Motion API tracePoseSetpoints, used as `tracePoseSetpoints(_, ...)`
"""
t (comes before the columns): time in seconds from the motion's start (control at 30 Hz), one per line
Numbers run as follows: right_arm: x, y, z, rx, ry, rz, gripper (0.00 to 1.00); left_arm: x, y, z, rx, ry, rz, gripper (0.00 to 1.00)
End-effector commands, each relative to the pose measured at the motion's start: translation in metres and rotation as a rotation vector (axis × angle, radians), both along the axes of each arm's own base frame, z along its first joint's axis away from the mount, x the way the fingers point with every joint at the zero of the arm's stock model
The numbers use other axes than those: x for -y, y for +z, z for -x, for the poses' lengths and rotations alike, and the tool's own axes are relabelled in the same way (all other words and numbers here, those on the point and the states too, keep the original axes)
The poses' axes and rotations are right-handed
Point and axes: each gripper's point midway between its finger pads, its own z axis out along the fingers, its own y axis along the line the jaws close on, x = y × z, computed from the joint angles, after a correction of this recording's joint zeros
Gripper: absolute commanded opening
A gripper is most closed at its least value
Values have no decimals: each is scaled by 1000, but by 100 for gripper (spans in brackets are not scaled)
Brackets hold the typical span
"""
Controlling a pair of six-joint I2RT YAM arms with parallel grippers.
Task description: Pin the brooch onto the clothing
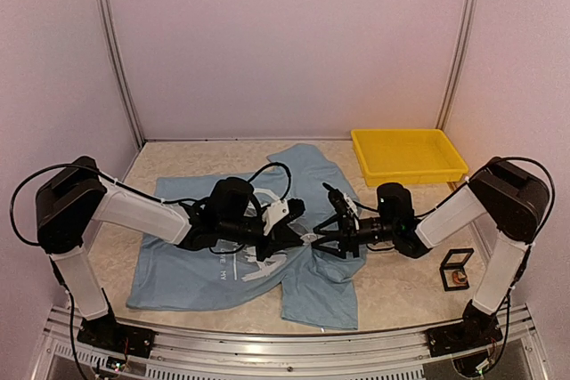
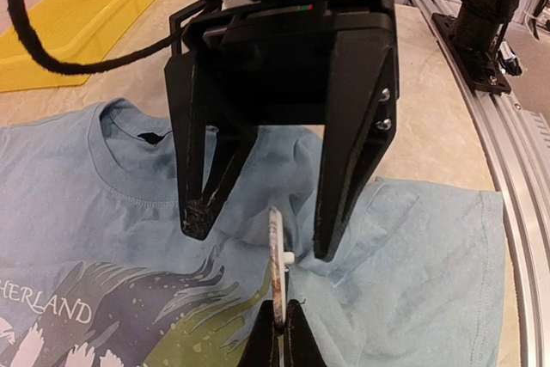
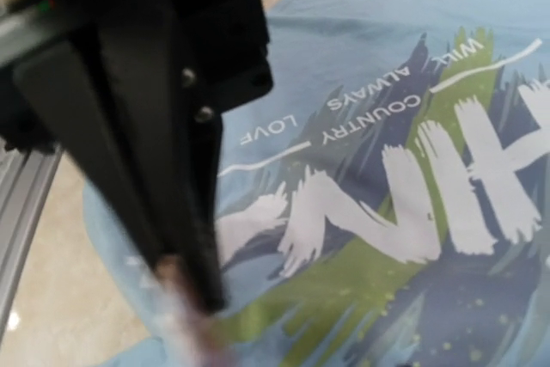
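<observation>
White-walled enclosure, speckled beige worktop [image 1: 401,295]. A light blue T-shirt [image 1: 191,282] lies spread on it, print up, with some folds near the middle. Both arms meet over the shirt's chest.

The left gripper [image 2: 282,341] is clenched on the lower edge of the brooch [image 2: 276,272]. The brooch stands upright and edge-on, just over the fabric beside the green-and-dark print.

The right gripper [image 2: 262,238] faces it with jaws apart, one finger on each side of the brooch's top. No contact that I can see.

Can't tell if the pin is in the cloth, since the left fingertips hide that spot. The brooch face isn't readable, only its thin edge and a small white stub.

The right wrist view is blurred: the left gripper is a dark smear and the brooch a pale smudge at the bottom edge.

Yellow tray [image 1: 414,176] at back right, small black box [image 1: 457,270] near the right arm's base.
</observation>
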Motion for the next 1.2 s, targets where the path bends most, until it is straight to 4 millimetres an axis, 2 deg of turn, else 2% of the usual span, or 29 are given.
tracePoseSetpoints(0.0, 12, 14, 1, 85, -8, 17, 57, 0, -1, -9, 135, 74, -59, 0)
tracePoseSetpoints(0.2, 23, 18, -12, 119, -122, 67, 58, -4, -22, -28, 523, 252, -288, 1)
tracePoseSetpoints(0.27, 28, 19, -18, 129, -172, 79, 58, -7, -26, -28, 576, 254, -327, 8)
tracePoseSetpoints(0.37, 40, 21, -27, 128, -280, 94, 58, -10, -36, -13, 676, 183, -404, 26)
tracePoseSetpoints(0.47, 54, 18, -31, 137, -366, 127, 57, -13, -51, 1, 720, 127, -506, 34)
tracePoseSetpoints(0.63, 70, 21, -46, 99, -511, 161, 56, -18, -43, 10, 744, 181, -566, 60)
tracePoseSetpoints(0.7, 75, 18, -59, 58, -582, 197, 52, -21, -38, 16, 727, 195, -574, 64)
tracePoseSetpoints(0.77, 74, 13, -75, 0, -635, 254, 43, -27, -36, 18, 678, 215, -602, 65)
tracePoseSetpoints(0.83, 72, 1, -92, -62, -676, 337, 30, -36, -35, 23, 602, 218, -628, 65)
tracePoseSetpoints(0.87, 74, -12, -98, -101, -697, 401, 22, -42, -37, 26, 551, 208, -645, 66)
tracePoseSetpoints(0.9, 74, -19, -107, -120, -722, 444, 17, -47, -31, 29, 502, 207, -634, 66)
tracePoseSetpoints(0.97, 74, -32, -121, -145, -754, 509, 12, -58, -28, 34, 390, 185, -601, 66)
tracePoseSetpoints(1.0, 73, -37, -128, -153, -765, 535, 10, -63, -18, 35, 364, 192, -555, 69)
tracePoseSetpoints(1.03, 70, -39, -137, -154, -775, 550, 8, -71, -17, 29, 355, 234, -524, 73)
tracePoseSetpoints(1.1, 69, -49, -149, -160, -796, 596, 5, -81, 11, -6, 282, 429, -372, 80)
tracePoseSetpoints(1.13, 70, -58, -152, -172, -800, 637, 4, -92, 19, -31, 185, 545, -308, 77)
tracePoseSetpoints(1.17, 69, -64, -157, -178, -803, 663, 4, -102, 20, -52, 79, 627, -263, 69)
